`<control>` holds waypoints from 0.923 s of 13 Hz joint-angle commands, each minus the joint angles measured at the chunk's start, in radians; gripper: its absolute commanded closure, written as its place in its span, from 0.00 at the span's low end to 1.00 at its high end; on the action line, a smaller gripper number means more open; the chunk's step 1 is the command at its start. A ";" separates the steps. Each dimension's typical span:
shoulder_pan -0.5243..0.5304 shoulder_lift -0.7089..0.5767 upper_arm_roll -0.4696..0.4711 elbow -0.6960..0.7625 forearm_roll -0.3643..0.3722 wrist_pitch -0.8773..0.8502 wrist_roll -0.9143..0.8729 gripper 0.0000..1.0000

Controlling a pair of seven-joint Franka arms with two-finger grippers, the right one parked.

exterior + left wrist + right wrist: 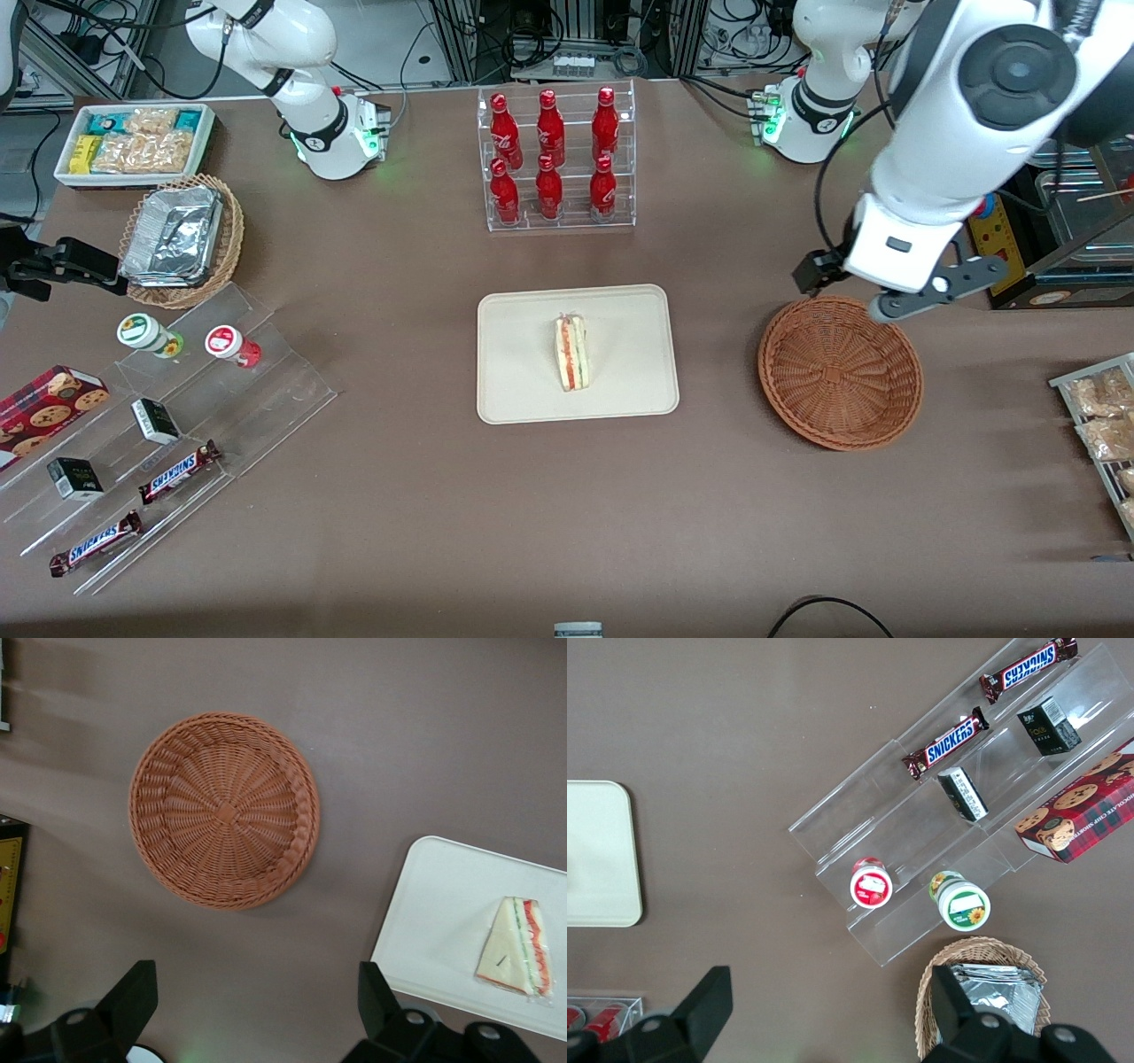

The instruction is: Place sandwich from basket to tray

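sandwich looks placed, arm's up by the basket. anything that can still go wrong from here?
Little, by the look of it. The sandwich lies on the tray and the basket is empty.
1. The gripper hangs open above the table beside the basket; a low retreat could clip the basket's rim and shove it.
2. The arm's elbow looms high over the working arm's end of the table, near the oven with the yellow panel at the edge.

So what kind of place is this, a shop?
Probably a lab mock-up of a snack shop: red bottles on a clear rack, Snickers bars on display steps, cable-filled equipment racks. The tool hangs open above the table.
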 commanded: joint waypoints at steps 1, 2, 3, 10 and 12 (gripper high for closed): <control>0.060 -0.053 -0.007 -0.007 -0.031 -0.051 0.063 0.00; 0.083 -0.079 -0.005 -0.013 -0.046 -0.053 0.105 0.00; 0.102 -0.091 0.007 -0.014 -0.050 -0.057 0.168 0.00; 0.021 -0.142 0.326 -0.013 -0.106 -0.153 0.558 0.00; -0.056 -0.150 0.428 -0.013 -0.125 -0.156 0.601 0.00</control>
